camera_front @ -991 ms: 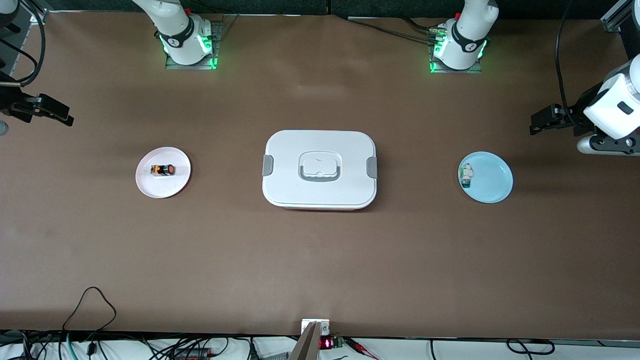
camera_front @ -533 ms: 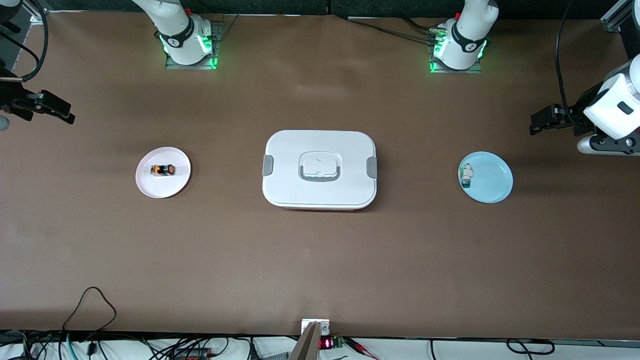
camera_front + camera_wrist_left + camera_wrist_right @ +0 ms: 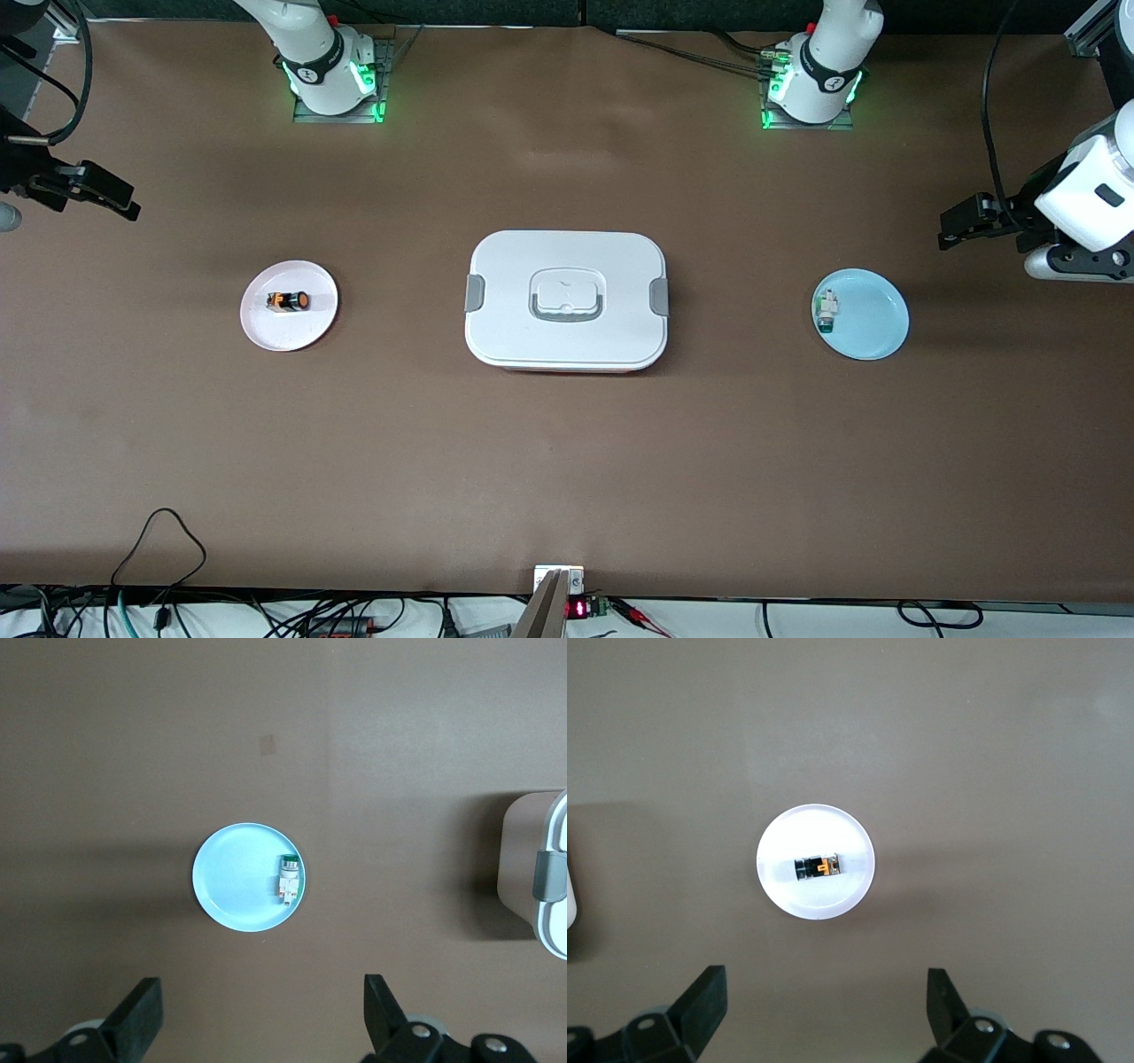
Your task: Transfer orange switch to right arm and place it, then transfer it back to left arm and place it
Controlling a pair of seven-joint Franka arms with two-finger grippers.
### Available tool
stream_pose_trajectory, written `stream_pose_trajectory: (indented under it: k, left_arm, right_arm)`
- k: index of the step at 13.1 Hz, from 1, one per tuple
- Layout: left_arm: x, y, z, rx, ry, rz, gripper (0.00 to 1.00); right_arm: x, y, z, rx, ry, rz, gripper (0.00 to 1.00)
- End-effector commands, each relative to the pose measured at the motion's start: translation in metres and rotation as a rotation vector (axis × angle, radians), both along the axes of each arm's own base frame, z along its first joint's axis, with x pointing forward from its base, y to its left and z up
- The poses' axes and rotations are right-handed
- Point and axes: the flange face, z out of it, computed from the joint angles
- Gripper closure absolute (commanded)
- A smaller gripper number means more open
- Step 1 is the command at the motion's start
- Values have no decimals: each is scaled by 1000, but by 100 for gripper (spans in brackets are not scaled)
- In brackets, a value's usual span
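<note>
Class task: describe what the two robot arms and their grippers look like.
Both arms are glossy white with rounded links; their bases carry black bands and glow green. The left arm has a silver wrist ring and a black cable. The left gripper and right gripper are black, with wedge-shaped fingers.

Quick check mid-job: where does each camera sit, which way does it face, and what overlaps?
Front: high across the table, facing both bases; large white lidded box central.
Left wrist: looks down on round light-blue plate; open left pincer fingers show.
Right wrist: looks down on tiny black-and-orange switch on round white plate; open right pincer shows.
Shared: the box appears in front and left wrist.
</note>
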Motion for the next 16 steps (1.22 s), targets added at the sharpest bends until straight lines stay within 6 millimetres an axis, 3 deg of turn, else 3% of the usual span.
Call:
stream_pose_trajectory:
  k: [1,5,16]
  left_arm:
    - [0,-1,4,-3,-6,-7,0]
    - [-1,-1,4,-3,4,-10,0]
    - [-2,2,3,-4,10,-19,0]
  right_arm:
    - [-7,-2,6,1,14,79,0]
    - [-5,0,18,4,-11,40,0]
    - [-7,-3,23,5,-9,38,0]
